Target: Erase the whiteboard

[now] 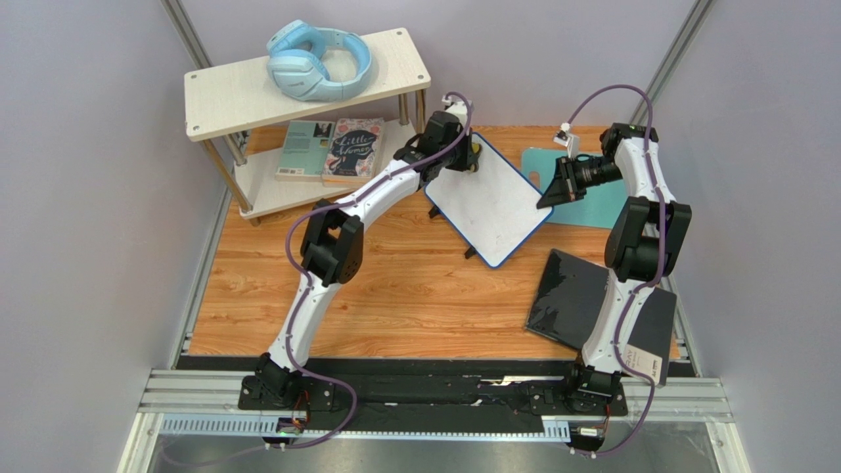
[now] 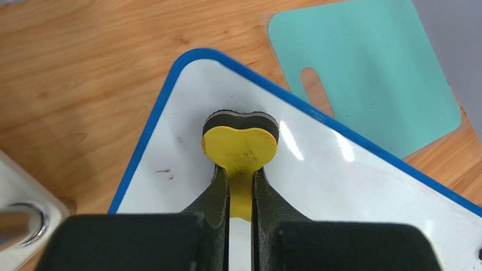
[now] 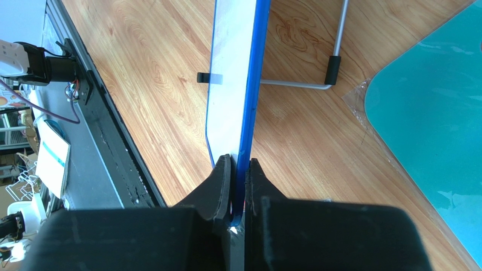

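Closest to the lens in the left wrist view, the left end effector [image 2: 240, 176] is clenched on the stem of a yellow heart-shaped eraser [image 2: 240, 148]. The eraser's dark felt side appears to rest against the whiteboard [image 2: 351, 192] near one rounded corner. The right end effector [image 3: 239, 169] is pinched shut on the board's blue frame at the opposite edge, and I judge it to be steadying the board while the other arm wipes. The board sits propped at a tilt on its wire stand [image 3: 317, 84], toward the far middle of the worktop [image 1: 395, 286], between the two arms. A teal mat [image 2: 368, 73] lies just beyond it, and a black panel [image 1: 571, 296] lies nearer the right arm's base. A two-tier shelf [image 1: 227, 99] at the far left carries blue headphones [image 1: 318, 61] on top and books [image 1: 331, 148] below, none of them involved. The writing surface reads almost wholly white. Only a few faint dark flecks [image 2: 164, 170] show near the frame, beside the eraser and not yet under it. The strip of board hidden behind the end effector cannot be checked. My assessment is that the task is close to finished. What is left is a pass over those flecks and a look at the hidden strip.
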Motion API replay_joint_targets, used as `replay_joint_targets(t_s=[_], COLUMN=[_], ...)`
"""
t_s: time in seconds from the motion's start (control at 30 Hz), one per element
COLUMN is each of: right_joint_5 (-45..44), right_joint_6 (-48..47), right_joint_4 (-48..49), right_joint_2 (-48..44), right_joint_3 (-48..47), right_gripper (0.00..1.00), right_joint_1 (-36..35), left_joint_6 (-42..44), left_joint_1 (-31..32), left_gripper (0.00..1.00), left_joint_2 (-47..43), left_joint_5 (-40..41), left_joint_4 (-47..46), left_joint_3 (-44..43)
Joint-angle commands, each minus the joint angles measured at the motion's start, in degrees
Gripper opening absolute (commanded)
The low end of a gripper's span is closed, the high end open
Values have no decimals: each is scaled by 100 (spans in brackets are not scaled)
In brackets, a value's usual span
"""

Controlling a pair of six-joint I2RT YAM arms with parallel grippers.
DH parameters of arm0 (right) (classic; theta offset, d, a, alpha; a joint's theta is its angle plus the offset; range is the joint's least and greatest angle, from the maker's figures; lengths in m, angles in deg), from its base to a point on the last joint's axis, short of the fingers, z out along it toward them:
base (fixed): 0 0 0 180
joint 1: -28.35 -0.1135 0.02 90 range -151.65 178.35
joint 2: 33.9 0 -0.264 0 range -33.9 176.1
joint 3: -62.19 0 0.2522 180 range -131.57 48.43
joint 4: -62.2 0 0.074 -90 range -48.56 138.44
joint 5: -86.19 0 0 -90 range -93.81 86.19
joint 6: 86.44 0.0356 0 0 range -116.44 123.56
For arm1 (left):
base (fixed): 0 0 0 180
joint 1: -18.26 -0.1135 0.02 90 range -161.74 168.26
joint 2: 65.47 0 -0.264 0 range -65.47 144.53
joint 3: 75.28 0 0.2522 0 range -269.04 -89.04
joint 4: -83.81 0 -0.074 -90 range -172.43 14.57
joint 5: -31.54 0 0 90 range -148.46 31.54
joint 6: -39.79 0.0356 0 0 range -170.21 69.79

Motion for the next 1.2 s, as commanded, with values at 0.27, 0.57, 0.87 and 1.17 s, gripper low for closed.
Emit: replay_joint_targets(t_s=[0.27,0.57,0.87,1.17], right_joint_5=[-469,-469,-522,-487], right_joint_6=[-908,-899,-899,-890], right_joint_4=[-1308,-1299,-1299,-1299], right_joint_2=[-248,-239,-221,-195], right_joint_3=[87,87,69,78], right_gripper=[0,0,0,0], right_joint_1=[-77,-77,-77,-77], left_joint_6=[-392,-173,-331,-32], left_joint_1=[-301,-327,-310,-257], left_gripper=[0,0,0,0], left_joint_2=[101,311,610,646], left_joint_5=[1424,1575,1206,572], left_joint_4=[851,174,7,-177], left_joint_3=[40,-539,-1129,-1182])
